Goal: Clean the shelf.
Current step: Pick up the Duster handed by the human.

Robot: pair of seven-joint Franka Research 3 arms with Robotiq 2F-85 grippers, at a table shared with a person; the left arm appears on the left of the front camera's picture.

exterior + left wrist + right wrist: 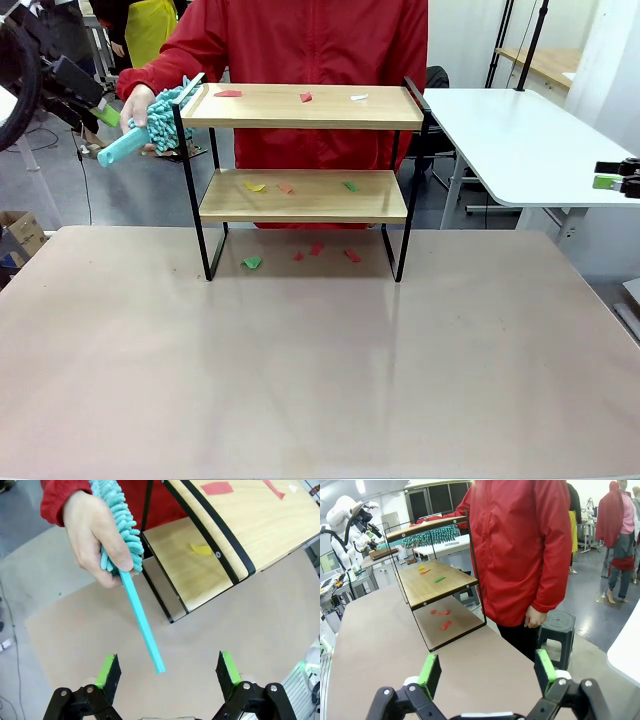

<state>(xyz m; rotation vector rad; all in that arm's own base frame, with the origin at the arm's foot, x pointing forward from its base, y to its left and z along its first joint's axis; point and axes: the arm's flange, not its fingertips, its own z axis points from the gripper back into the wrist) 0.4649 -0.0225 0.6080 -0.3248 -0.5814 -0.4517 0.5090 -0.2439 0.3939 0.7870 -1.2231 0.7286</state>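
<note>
Left gripper [167, 662] is spread wide with nothing in it, hanging off the left end of the setup. From its wrist cam I'm looking at a person's hand [95, 530] wrapped around a fluffy teal duster [117, 535]. The plastic handle [142, 622] points down toward the gap between my green pads and touches neither. The duster head sits right at the left rail of the shelf's top board.

The shelf [300, 106] stands mid-table on the far half of the tan table [320, 380], right in front of the person in the red jacket. Coloured scraps [228, 93] are scattered on both boards, and more lie on the tabletop under it.

Over on the far right, my right gripper [486, 662] is wide open too, empty, well clear of the shelf.
</note>
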